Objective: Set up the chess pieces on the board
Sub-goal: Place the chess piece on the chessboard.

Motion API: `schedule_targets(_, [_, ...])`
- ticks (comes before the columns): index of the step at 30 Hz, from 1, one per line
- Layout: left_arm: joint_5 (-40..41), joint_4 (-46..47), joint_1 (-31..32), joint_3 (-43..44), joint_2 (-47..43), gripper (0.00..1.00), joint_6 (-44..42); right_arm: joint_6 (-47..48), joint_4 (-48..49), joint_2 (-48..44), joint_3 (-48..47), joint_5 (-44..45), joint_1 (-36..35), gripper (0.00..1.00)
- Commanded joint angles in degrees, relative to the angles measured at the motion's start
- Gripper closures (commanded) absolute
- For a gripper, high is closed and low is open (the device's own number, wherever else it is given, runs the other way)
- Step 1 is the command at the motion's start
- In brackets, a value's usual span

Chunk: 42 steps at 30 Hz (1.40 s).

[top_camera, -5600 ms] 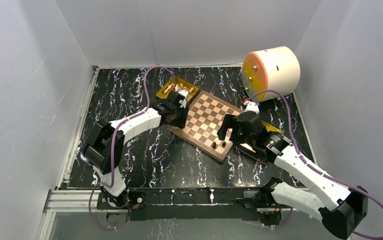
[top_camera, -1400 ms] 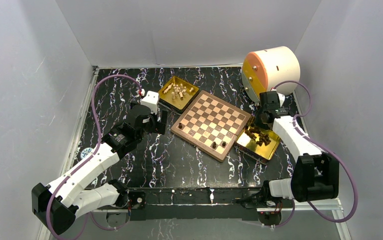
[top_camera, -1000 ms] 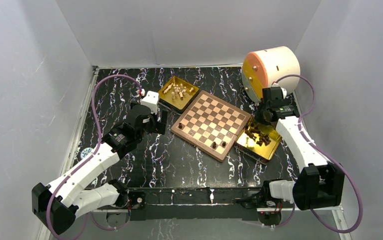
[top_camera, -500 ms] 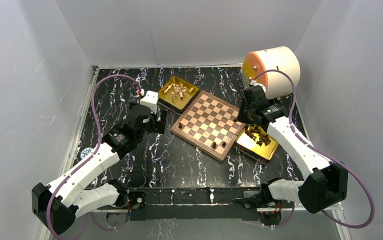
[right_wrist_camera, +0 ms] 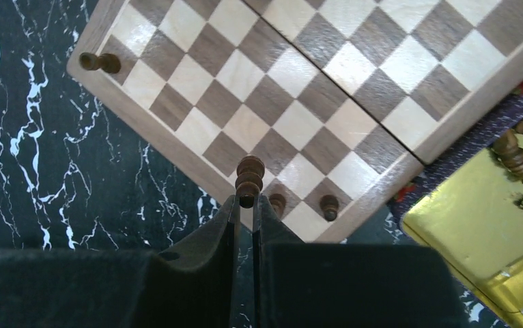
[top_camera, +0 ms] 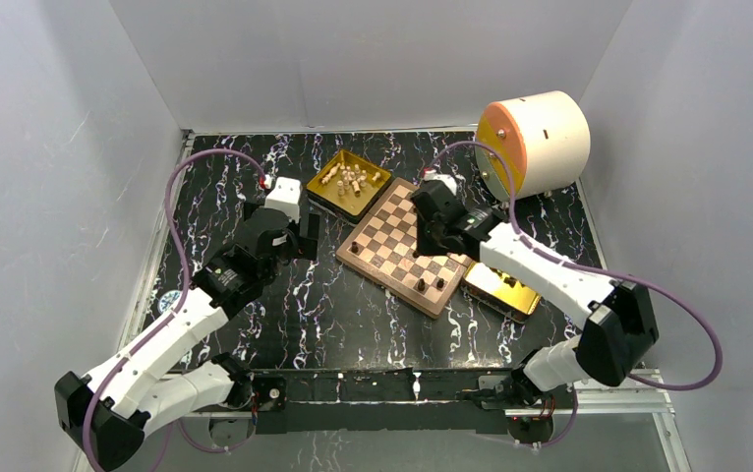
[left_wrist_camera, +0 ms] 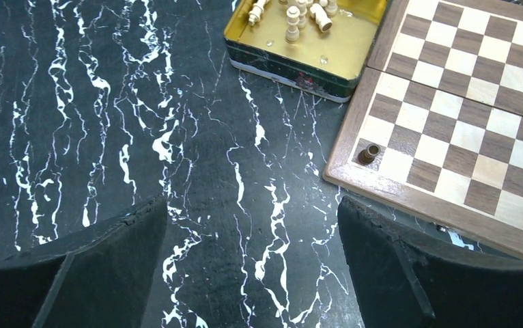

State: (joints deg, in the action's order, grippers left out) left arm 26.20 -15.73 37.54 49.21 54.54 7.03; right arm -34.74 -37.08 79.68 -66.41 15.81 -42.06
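Right hand (right_wrist_camera: 244, 203) grips dark piece (right_wrist_camera: 249, 179); base hidden, type unclear.

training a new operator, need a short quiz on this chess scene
1. Fill in: the cream pieces lie in a gold ___.
2. True or false: the left end effector is open.
3. The right end effector holds: A nothing, B a dark piece, C a cream piece.
Key: 1 tray; 2 true; 3 B.
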Motion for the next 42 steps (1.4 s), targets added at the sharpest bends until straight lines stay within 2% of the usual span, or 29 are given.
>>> schedule_targets(1, [4.0, 1.2, 0.2, -0.5, -2.7, 0.09, -0.4, -1.4, -1.2, 3.5, -6.1, 4.7, -4.7, 0.84])
schedule_targets(14, [5.3, 1.5, 0.2, -0.9, -4.9, 0.09, -0.3, -1.7, -6.7, 10.2, -10.0, 7.5, -9.9, 0.83])
schedule_targets(25, [5.4, 1.4, 0.2, -1.0, -5.0, 0.09, -0.3, -3.4, -3.4, 10.6, -6.0, 7.9, -10.8, 0.83])
schedule_targets(42, [5.0, 1.5, 0.2, -1.0, -4.6, 0.09, -0.4, -4.8, -4.5, 13.2, -3.7, 8.4, -10.8, 0.83])
